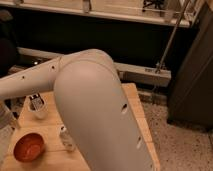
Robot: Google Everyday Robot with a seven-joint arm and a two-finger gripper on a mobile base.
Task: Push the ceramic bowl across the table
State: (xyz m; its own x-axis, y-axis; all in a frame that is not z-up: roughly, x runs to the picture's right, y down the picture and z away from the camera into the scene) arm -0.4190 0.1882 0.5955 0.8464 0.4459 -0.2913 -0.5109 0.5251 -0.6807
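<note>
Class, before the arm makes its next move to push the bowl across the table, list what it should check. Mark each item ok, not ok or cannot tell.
1. Ceramic bowl upright on the table: ok.
2. End effector located: ok. It is at the left edge of the view, up and left of the bowl, mostly cut off.
3. End effector in contact with the bowl: cannot tell.
4. Path to the right of the bowl free: not ok. A small bottle stands close beside it.
5. White cup apart from the bowl: ok. It stands behind it.
6. Whole table top in sight: not ok. The arm hides much of it.
</note>
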